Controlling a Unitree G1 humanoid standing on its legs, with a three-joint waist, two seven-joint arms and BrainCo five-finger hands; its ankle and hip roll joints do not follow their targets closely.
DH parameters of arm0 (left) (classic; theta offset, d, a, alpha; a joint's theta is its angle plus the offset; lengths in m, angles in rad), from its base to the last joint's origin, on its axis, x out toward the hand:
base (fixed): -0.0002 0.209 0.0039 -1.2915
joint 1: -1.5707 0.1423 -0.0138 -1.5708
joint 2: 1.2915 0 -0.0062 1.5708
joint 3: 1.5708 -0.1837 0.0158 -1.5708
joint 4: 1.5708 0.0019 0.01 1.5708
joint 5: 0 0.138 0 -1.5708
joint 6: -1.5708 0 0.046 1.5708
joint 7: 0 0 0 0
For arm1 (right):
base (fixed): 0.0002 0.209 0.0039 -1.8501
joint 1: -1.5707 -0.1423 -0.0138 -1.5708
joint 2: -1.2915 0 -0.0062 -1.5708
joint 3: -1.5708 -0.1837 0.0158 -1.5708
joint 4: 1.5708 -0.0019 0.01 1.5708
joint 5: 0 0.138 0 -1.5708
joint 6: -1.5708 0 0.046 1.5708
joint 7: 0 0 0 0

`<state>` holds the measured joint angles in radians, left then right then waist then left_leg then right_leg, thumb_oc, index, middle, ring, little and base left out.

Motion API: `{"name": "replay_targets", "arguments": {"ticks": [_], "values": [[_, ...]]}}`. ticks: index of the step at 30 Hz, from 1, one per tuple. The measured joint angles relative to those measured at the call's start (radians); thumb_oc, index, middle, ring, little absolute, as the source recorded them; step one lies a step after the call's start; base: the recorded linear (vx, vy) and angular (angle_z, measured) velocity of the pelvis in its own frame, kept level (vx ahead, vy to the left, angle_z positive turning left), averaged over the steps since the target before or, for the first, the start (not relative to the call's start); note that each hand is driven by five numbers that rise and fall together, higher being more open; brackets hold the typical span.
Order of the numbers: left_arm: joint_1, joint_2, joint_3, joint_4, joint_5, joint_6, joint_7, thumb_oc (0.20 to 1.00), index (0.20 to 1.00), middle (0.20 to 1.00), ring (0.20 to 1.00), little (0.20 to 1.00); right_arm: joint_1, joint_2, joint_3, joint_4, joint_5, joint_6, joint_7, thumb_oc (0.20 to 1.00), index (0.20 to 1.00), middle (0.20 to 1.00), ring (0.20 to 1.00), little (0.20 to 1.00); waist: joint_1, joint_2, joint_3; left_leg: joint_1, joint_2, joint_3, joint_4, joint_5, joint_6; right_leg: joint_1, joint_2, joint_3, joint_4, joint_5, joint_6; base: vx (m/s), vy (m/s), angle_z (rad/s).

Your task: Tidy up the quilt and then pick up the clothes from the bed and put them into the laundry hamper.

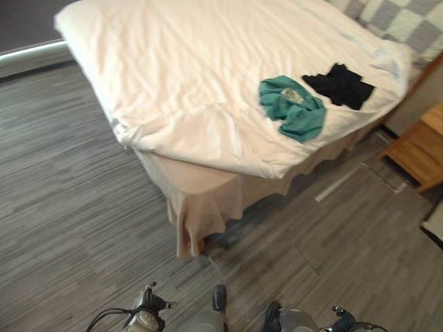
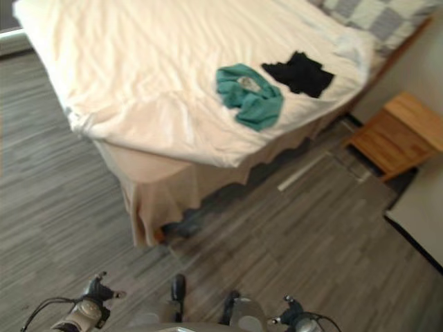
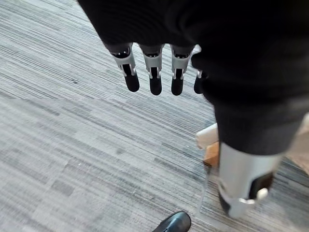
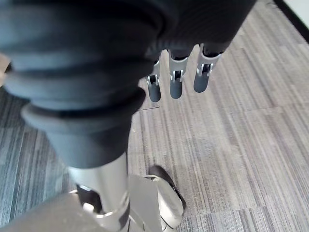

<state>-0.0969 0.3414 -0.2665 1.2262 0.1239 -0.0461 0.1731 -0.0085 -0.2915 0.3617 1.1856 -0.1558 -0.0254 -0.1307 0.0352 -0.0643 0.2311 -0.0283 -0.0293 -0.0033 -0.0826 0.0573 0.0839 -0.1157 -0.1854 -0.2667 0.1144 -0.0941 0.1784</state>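
In the left eye view, a cream quilt (image 1: 187, 76) lay spread over the bed (image 1: 201, 194), soft and lightly creased, with a bunched fold at the bed's near corner. A beige skirt hung in loose pleats below that corner. Near the bed's right edge sat a crumpled teal garment (image 1: 294, 107), and just beside it, toward the head of the bed, a rumpled black garment (image 1: 339, 85); the two were close, whether touching could not be told. A grey-and-white checked pillow (image 1: 398, 17) lay at the head end. The floor (image 1: 62, 207) was grey, streaked in plank-like strips.

In the right eye view, a wooden nightstand (image 2: 398, 135) with a flat, warm-brown top stood on the floor off the bed's right edge, near its head end.

In the left wrist view, the left hand (image 3: 154, 72) hung over the streaked grey floor, its fingers (image 3: 130, 77) straight and slightly spread, holding and touching nothing, the thumb set apart below the dark ribbed cover.

In the right wrist view, the right hand (image 4: 176, 77) likewise pointed down at the floor, fingers (image 4: 202, 77) straight and relaxed in a row, empty, with nothing against them.
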Motion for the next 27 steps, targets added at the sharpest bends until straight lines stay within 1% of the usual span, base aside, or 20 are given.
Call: {"name": "replay_targets", "arguments": {"ticks": [1,3,4,5,6,7,8,10,12,13,14,15,16,17,18,19,20,24,25,27], "values": [[0.001,-0.012,-0.001,0.003,-0.002,-0.001,0.001,1.0,1.0,1.0,1.0,1.0,-0.006,0.0,-0.001,0.004,0.0,-0.001,-0.001,1.0,1.0,1.0,1.0,1.0,0.01,0.018,0.013,-0.001,-0.012,-0.045,0.002,0.005,-0.015,-0.004,-0.003,0.041,-0.072,0.03,-0.004,0.39,-0.293,1.29],[-0.038,-0.038,0.0,0.028,-0.006,0.0,0.011,1.0,1.0,1.0,1.0,1.0,-0.005,-0.017,-0.003,0.001,0.0,-0.001,-0.002,1.0,1.0,1.0,1.0,1.0,-0.037,0.047,0.027,-0.006,-0.001,-0.156,0.001,0.003,-0.012,0.012,0.025,0.193,-0.208,0.105,-0.03,0.2,-0.174,1.51],[-0.04,-0.049,-0.001,0.027,-0.014,-0.001,0.017,1.0,1.0,1.0,1.0,1.0,-0.008,-0.018,-0.009,0.001,0.001,0.001,-0.004,1.0,1.0,1.0,1.0,1.0,-0.049,0.054,0.033,-0.002,-0.003,-0.196,0.001,-0.011,-0.018,-0.004,0.006,0.247,-0.208,0.164,-0.014,0.31,-0.299,1.75],[-0.02,-0.064,0.01,0.029,-0.033,-0.009,0.022,1.0,1.0,1.0,1.0,1.0,-0.012,-0.015,-0.011,0.001,0.001,0.005,-0.009,1.0,1.0,1.0,1.0,1.0,-0.036,0.048,0.035,0.016,-0.002,-0.246,0.002,-0.031,-0.065,-0.022,-0.028,0.263,-0.208,0.209,0.001,0.58,-0.444,1.82],[-0.028,-0.055,0.0,0.04,-0.04,-0.011,0.023,1.0,1.0,1.0,1.0,1.0,0.008,-0.012,-0.002,-0.025,0.003,0.011,-0.017,1.0,1.0,1.0,1.0,1.0,-0.048,0.029,0.031,0.014,0.029,-0.298,-0.003,-0.075,-0.079,-0.02,-0.043,0.239,-0.208,0.231,-0.005,0.58,-0.39,2.45],[0.005,-0.022,0.001,0.035,-0.042,-0.014,0.023,1.0,1.0,1.0,1.0,1.0,-0.001,0.033,0.044,-0.03,-0.003,0.035,-0.019,1.0,1.0,1.0,1.0,1.0,-0.044,-0.023,0.03,0.031,0.073,-0.259,-0.002,-0.091,-0.131,0.044,-0.043,0.202,-0.205,0.218,-0.008,0.52,-0.328,1.86],[0.033,-0.054,0.017,0.021,-0.047,-0.013,0.026,1.0,1.0,1.0,1.0,1.0,-0.04,0.026,0.079,-0.03,-0.039,0.054,-0.035,1.0,1.0,1.0,1.0,1.0,-0.021,0.018,0.036,0.044,0.139,-0.242,0.001,-0.08,-0.172,0.051,0.022,0.188,-0.204,0.22,-0.043,0.35,-0.33,1.11],[0.105,-0.119,0.047,-0.012,-0.071,-0.019,0.031,1.0,1.0,1.0,1.0,1.0,-0.069,0.003,0.077,-0.065,-0.083,0.028,-0.048,1.0,1.0,1.0,1.0,1.0,-0.009,0.053,0.031,0.046,0.187,-0.195,0.003,-0.025,-0.202,0.074,0.07,0.154,-0.201,0.189,-0.084,0.14,-0.205,0.2],[0.133,-0.14,0.079,-0.039,-0.108,-0.02,0.046,1.0,1.0,1.0,1.0,1.0,-0.076,-0.021,0.074,-0.07,-0.106,0.017,-0.05,1.0,1.0,1.0,1.0,1.0,-0.002,0.066,0.026,0.014,0.195,-0.181,0.042,-0.005,-0.224,0.087,0.081,0.123,-0.2,0.18,-0.1,-0.03,-0.186,0.5],[0.158,-0.139,0.085,-0.085,-0.129,-0.021,0.045,1.0,1.0,1.0,1.0,1.0,-0.082,-0.045,0.073,-0.069,-0.119,0.006,-0.059,1.0,1.0,1.0,1.0,1.0,0.007,0.07,0.026,-0.026,0.182,-0.165,0.067,0.046,-0.228,0.096,0.078,0.087,-0.2,0.17,-0.114,-0.07,-0.144,0.92],[0.163,-0.137,0.086,-0.147,-0.157,-0.024,0.045,1.0,1.0,1.0,1.0,1.0,-0.064,-0.067,0.055,-0.067,-0.119,0.001,-0.065,1.0,1.0,1.0,1.0,1.0,0.002,0.07,0.027,-0.078,0.159,-0.146,0.123,0.055,-0.239,0.105,0.067,0.037,-0.2,0.16,-0.13,-0.07,-0.157,1.1],[0.166,-0.136,0.084,-0.214,-0.167,-0.026,0.045,1.0,1.0,1.0,1.0,1.0,-0.051,-0.075,0.04,-0.068,-0.119,0.001,-0.065,1.0,1.0,1.0,1.0,1.0,-0.003,0.067,0.029,-0.108,0.154,-0.123,0.147,0.056,-0.24,0.107,0.056,0.008,-0.2,0.16,-0.13,-0.03,-0.13,1.32],[0.194,-0.124,0.086,-0.336,-0.199,-0.036,0.046,1.0,1.0,1.0,1.0,1.0,-0.035,-0.094,0.017,-0.072,-0.117,0.009,-0.066,1.0,1.0,1.0,1.0,1.0,-0.003,0.07,0.028,-0.117,0.14,-0.055,0.13,0.045,-0.223,0.121,0.052,-0.015,-0.2,0.157,-0.135,0.01,-0.197,1.07],[0.282,-0.114,0.134,-0.559,-0.241,-0.051,0.048,1.0,1.0,1.0,1.0,1.0,-0.001,-0.1,-0.026,-0.108,-0.115,0.004,-0.066,1.0,1.0,1.0,1.0,1.0,-0.006,0.055,0.033,-0.11,0.137,0.004,0.104,0.061,-0.202,0.13,0.052,-0.036,-0.2,0.149,-0.147,0.07,-0.117,0.77],[0.318,-0.1,0.148,-0.66,-0.242,-0.064,0.048,1.0,1.0,1.0,1.0,1.0,0.002,-0.115,-0.048,-0.128,-0.114,0.001,-0.066,1.0,1.0,1.0,1.0,1.0,0.005,0.071,0.026,-0.095,0.128,0.015,0.075,0.081,-0.183,0.139,0.056,-0.034,-0.2,0.149,-0.147,0.11,-0.088,0.43],[0.386,-0.075,0.205,-0.841,-0.241,-0.058,0.038,1.0,1.0,1.0,1.0,1.0,0.026,-0.124,-0.11,-0.176,-0.101,-0.001,-0.056,1.0,1.0,1.0,1.0,1.0,-0.006,0.071,0.026,-0.055,0.129,0.063,0.027,0.103,-0.173,0.156,0.067,-0.043,-0.2,0.147,-0.146,0.09,-0.032,0.3],[0.402,-0.017,0.235,-0.946,-0.237,-0.077,0.044,1.0,1.0,1.0,1.0,1.0,0.038,-0.131,-0.135,-0.194,-0.094,-0.004,-0.052,1.0,1.0,1.0,1.0,1.0,-0.005,0.065,0.028,-0.036,0.133,0.059,0.003,0.106,-0.17,0.167,0.07,-0.042,-0.201,0.148,-0.145,0.06,-0.02,0.29],[0.274,0.203,0.315,-0.969,-0.216,-0.078,0.054,1.0,1.0,1.0,1.0,1.0,0.002,-0.14,-0.156,-0.173,-0.057,-0.006,-0.003,1.0,1.0,1.0,1.0,1.0,0.02,0.047,0.02,-0.026,0.118,0.049,0.001,0.091,-0.179,0.175,0.056,-0.04,-0.206,0.145,-0.133,0.1,0.008,0.06],[0.217,0.282,0.317,-0.95,-0.193,-0.076,0.065,1.0,1.0,1.0,1.0,1.0,-0.028,-0.138,-0.152,-0.148,-0.036,-0.01,0.011,1.0,1.0,1.0,1.0,1.0,0.024,0.047,0.019,-0.026,0.12,0.052,0.001,0.075,-0.18,0.172,0.057,-0.034,-0.206,0.139,-0.119,0.03,0.021,-0.09],[0.126,0.353,0.321,-0.98,-0.18,-0.076,0.086,1.0,1.0,1.0,1.0,1.0,-0.04,-0.142,-0.133,-0.147,-0.029,-0.014,0.013,1.0,1.0,1.0,1.0,1.0,0.022,0.052,0.02,-0.023,0.125,0.061,0.0,0.029,-0.185,0.167,0.058,-0.024,-0.207,0.112,-0.085,0.04,0.038,-0.12]]}}
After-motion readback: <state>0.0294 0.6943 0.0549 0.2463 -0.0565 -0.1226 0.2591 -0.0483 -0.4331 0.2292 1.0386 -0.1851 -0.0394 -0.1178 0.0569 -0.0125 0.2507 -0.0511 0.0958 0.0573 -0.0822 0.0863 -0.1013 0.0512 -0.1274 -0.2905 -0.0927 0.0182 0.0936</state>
